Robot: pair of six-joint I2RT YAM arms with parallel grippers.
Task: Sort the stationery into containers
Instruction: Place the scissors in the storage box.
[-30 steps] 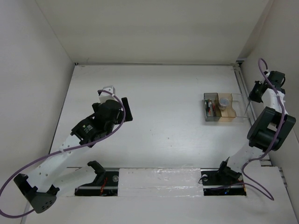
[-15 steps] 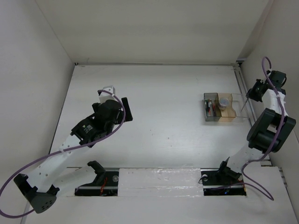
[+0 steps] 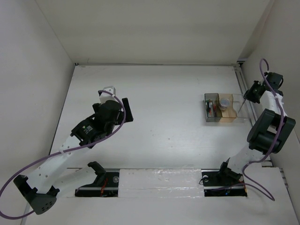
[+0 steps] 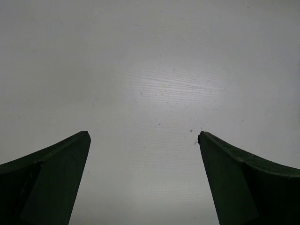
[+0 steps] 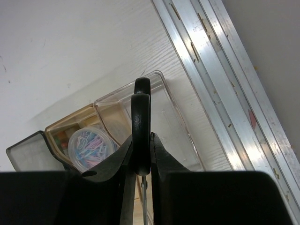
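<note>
The right claw is clamping the scissors by the black handle loops, jaws pinched close on either side. The grey blades are hanging down between the fingers, so the long axis is running close to upright. In the overhead view it is leaning a little, the thin blade line slanting down and left from the claw.

Everything is turning on where that tip is pointing. The organizer is sitting at the right of the overhead frame, and the blade is crossing its right-hand end, over the clear compartment. In the wrist view that clear bin is showing in the upper middle, right behind the handle loop. The tan compartment is sitting to its left with a small round clear item in it, pink and blue showing inside. The dark grey compartment is at the far left, and red is glinting in it from above. Whether the tip is already inside the clear walls or only above them, I cannot tell.

I am judging the coming move to be a straight lowering and letting go, with nothing sideways needed. The risk is the tip catching the thin clear rim, or the slant carrying it toward the tan compartment.

The left claw is spread wide apart over bare table, well away at the left of the overhead frame. The right arm is plainly the nearer one.
</note>
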